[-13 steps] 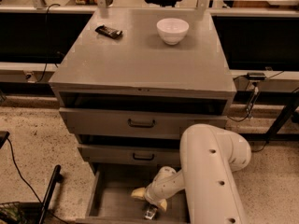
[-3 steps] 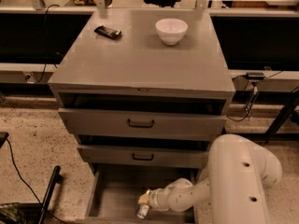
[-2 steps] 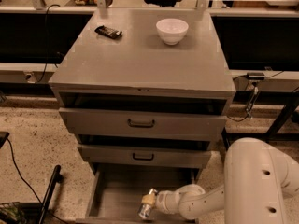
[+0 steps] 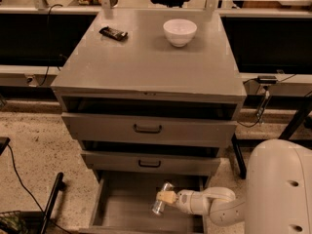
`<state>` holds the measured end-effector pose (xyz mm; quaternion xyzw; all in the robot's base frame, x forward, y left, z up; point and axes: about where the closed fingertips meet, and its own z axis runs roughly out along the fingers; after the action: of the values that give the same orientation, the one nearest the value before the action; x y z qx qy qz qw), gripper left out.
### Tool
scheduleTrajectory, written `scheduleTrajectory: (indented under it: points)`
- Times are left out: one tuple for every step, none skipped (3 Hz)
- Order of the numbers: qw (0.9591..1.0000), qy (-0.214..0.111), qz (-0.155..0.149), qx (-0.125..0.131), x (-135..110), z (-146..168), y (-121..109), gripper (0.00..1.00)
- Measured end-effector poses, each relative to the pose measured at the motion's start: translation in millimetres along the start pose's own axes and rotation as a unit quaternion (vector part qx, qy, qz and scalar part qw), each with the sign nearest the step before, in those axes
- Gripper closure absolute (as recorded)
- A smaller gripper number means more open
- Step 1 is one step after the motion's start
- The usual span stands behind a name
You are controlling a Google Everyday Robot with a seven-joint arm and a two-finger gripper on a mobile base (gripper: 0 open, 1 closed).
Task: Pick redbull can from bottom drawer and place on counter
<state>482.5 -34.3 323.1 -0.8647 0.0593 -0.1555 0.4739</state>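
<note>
Raised slightly from a moment earlier and now tilted, upper end leaning right: slim silver-and-blue metal redbull can [image 4: 158,207], clamped at mid-length in the closed beige gripper [image 4: 165,197]. Held over the pulled-out lowest grey metal drawer [image 4: 122,208], toward the right half of its plain grey tray; cannot tell whether the lower end is clear of the tray floor. Reaching in from the lower right, white jointed arm [image 4: 209,204], with its bulky white housing [image 4: 278,189] filling that corner. Above, top grey drawer [image 4: 97,126] and middle grey drawer [image 4: 107,161], each with a dark handle and a dark gap over its front. On the broad grey desk [image 4: 146,67]: round white bowl [image 4: 180,31] at the back right, dark wrapped snack bar [image 4: 113,32] at the back left, well apart. To the left, speckled floor [image 4: 34,145] crossed by a thin black cable [image 4: 19,179].
</note>
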Motion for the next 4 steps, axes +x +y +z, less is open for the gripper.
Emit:
scheduleTrajectory:
  points:
    - [1.0000,0.000,0.000,-0.001,0,0,0,1.00]
    - [0.9996,-0.015,-0.021,0.014,3,0,-14,1.00]
    - [0.9943,-0.032,-0.083,0.060,-6,-19,-64,1.00]
    - [0.9800,-0.050,-0.150,0.120,-23,-57,-132,1.00]
